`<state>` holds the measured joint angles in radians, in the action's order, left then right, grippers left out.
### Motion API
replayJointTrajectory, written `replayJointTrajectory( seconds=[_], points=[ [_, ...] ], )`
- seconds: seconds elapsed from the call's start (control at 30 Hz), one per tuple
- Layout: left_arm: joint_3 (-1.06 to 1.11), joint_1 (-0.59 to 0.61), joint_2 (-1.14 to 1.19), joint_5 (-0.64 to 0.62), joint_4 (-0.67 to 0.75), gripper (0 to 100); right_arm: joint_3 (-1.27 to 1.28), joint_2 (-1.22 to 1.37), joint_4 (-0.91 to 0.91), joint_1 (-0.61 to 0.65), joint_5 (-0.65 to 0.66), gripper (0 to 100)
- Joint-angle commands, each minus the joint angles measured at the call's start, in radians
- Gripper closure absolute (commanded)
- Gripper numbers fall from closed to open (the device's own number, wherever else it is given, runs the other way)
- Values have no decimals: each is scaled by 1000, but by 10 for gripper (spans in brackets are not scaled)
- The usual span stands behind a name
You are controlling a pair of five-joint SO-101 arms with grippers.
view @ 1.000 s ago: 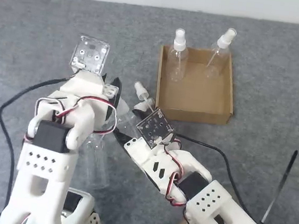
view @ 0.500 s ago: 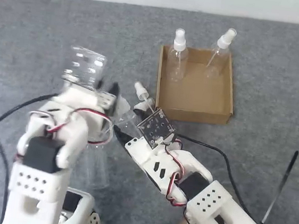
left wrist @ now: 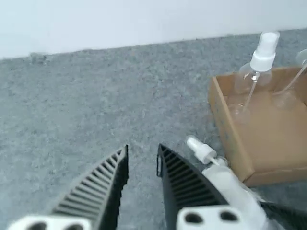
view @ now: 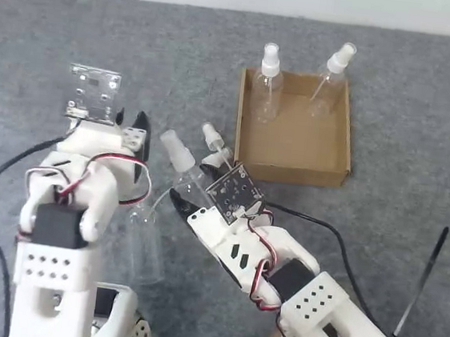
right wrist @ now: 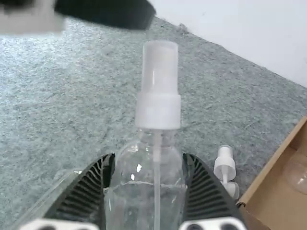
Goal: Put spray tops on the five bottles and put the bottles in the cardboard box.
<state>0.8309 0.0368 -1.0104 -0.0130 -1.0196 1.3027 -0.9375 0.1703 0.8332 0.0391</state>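
Note:
My right gripper [view: 187, 190] is shut on a clear bottle [right wrist: 144, 184] that stands upright between its fingers. A white spray top [view: 176, 150] sits on that bottle's neck [right wrist: 157, 98]. My left gripper [view: 134, 137] hangs just left of that top, open only a little, with nothing between its black fingers [left wrist: 169, 170]. The cardboard box [view: 291, 169] lies behind and to the right, with two capped bottles [view: 267, 84] [view: 328, 83] standing along its far wall. A loose spray top [view: 212, 138] lies on the carpet next to the box [left wrist: 201, 149].
Another clear bottle [view: 145, 241] without a top lies on the grey carpet under the left arm. A white perforated part of my arm base sits at the front left edge. A black cable tie [view: 421, 282] lies at the right.
My left gripper has let go of the spray top and pulled away to the left. The top stays on the bottle that my right gripper keeps holding still.

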Motion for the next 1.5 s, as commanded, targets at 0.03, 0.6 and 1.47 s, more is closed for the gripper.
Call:
replayJointTrajectory(
  seconds=[0.03, 0.6, 1.47],
  points=[
    [16, -112, -14, 6, 34, 912, -15, -39, -18, -10, -11, 993],
    [-203, -38, 26, 0, 52, 910, -15, -39, -18, -8, -11, 993],
    [-231, -170, 264, -69, -161, 938, -14, -39, -18, -12, -12, 993]
  ],
)
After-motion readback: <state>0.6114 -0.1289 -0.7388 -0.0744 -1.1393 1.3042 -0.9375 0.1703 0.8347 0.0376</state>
